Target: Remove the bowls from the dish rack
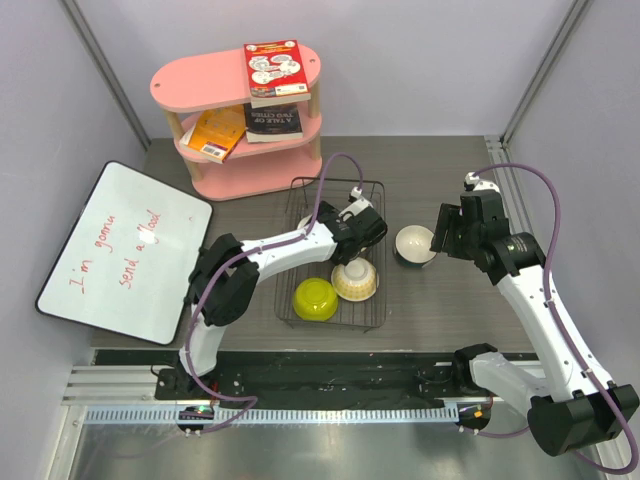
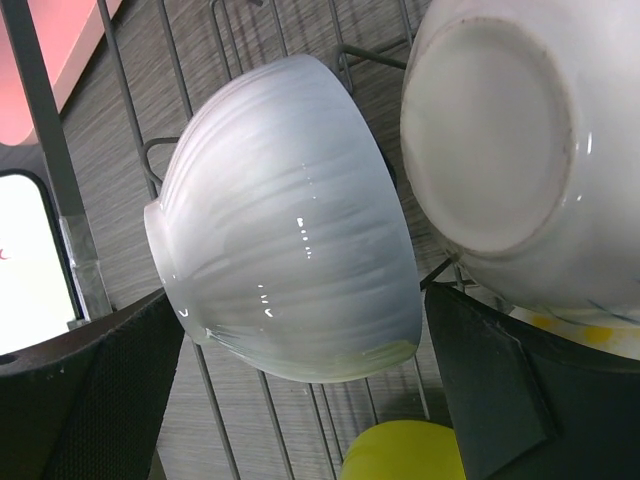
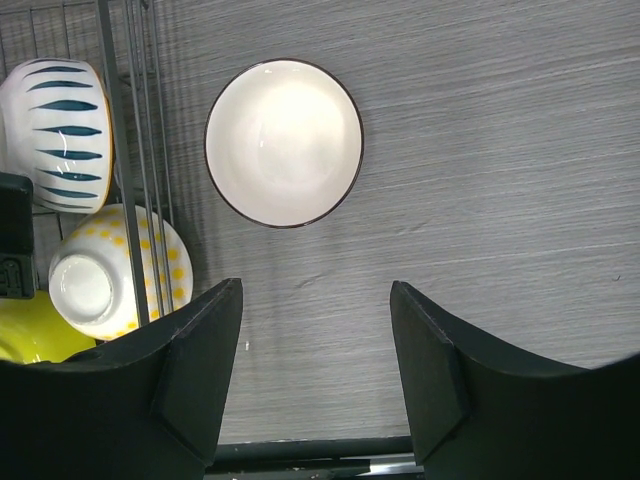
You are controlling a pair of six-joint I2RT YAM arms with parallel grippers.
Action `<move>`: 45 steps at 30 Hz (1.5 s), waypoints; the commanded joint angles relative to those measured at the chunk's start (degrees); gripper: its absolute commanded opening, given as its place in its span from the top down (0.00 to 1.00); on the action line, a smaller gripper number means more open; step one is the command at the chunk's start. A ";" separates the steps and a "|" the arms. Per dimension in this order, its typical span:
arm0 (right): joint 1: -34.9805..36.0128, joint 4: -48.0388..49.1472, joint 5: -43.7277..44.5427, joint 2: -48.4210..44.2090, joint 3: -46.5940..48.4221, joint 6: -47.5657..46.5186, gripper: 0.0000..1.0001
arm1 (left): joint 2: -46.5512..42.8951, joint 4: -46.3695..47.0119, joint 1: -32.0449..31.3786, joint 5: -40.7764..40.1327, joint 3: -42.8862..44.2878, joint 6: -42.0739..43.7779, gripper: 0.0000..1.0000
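The black wire dish rack (image 1: 381, 262) sits mid-table. My left gripper (image 1: 360, 230) is low inside it, jaws wide open on either side of a white ribbed bowl (image 2: 290, 220) lying on its side; the gripper (image 2: 302, 300) is not clamped on it. Next to it stands an upturned cream bowl with yellow dots (image 1: 355, 281). A yellow-green bowl (image 1: 315, 299) lies at the rack's front. A teal-striped bowl (image 3: 55, 135) is in the rack. A white dark-rimmed bowl (image 1: 414, 244) stands upright on the table right of the rack. My right gripper (image 3: 315, 290) is open and empty above the table beside it.
A pink three-tier shelf (image 1: 237, 120) with books stands behind the rack. A whiteboard (image 1: 125, 250) lies at the left. Rack tines (image 2: 125, 110) stand beside the ribbed bowl. The rack's right wall (image 3: 112, 150) runs just left of the dark-rimmed bowl (image 3: 284, 142).
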 commanded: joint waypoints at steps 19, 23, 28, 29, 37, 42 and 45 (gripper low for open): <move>-0.62 1.75 -1.13 -1.45 1.78 0.79 0.34 | -5.81 6.95 -0.10 -6.81 -6.68 0.03 0.73; -0.71 1.84 -1.85 -1.53 0.99 1.24 0.34 | -6.60 5.45 -0.10 -7.34 -5.81 -0.06 0.87; -0.62 1.84 -1.84 -2.24 0.37 1.32 0.34 | -9.32 6.85 -0.10 -7.43 -6.42 0.82 0.96; -0.62 1.84 -2.02 -2.24 0.29 1.41 0.34 | -10.19 7.20 -0.02 -7.34 -6.68 0.99 0.98; -0.62 1.93 -1.85 -2.06 0.02 0.88 0.34 | -13.28 5.99 0.69 -3.83 -6.86 0.03 1.00; -0.71 2.63 -1.93 -1.27 -0.68 0.97 0.35 | -17.92 3.35 2.62 10.92 -6.51 -3.13 1.00; -0.71 3.33 -2.63 -0.92 -0.94 1.15 0.34 | -20.73 2.20 3.50 18.75 -6.42 -4.01 1.00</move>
